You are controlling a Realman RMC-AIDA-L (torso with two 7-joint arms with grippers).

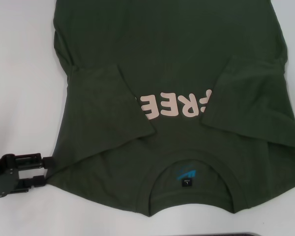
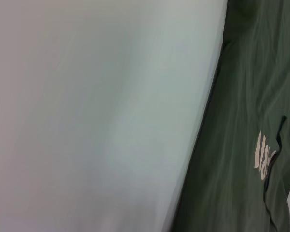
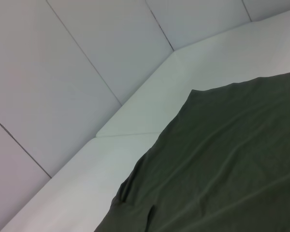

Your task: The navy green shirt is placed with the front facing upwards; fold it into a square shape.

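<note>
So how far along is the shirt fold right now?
Done: both sleeves of the navy green shirt are folded inward, overlapping the ends of the pink letters. In hand: the left gripper sits at the shirt's near left shoulder edge on the table; I cannot tell whether it grips cloth. The right gripper is out of view. Left: folding the body lengthwise into a square.

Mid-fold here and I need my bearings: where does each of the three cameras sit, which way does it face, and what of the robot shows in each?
Head view: on the robot's head, looking forward and down at the shirt with both sleeves folded in; the left gripper shows at its left shoulder edge.
Left wrist view: on the left arm, facing the white table and the shirt's edge; none of the robot shows.
Right wrist view: on the right arm, facing a shirt corner, the table edge and wall panels; none of the robot shows.
Shared: shirt and table appear in all three; the pink lettering in the head and left wrist views.
</note>
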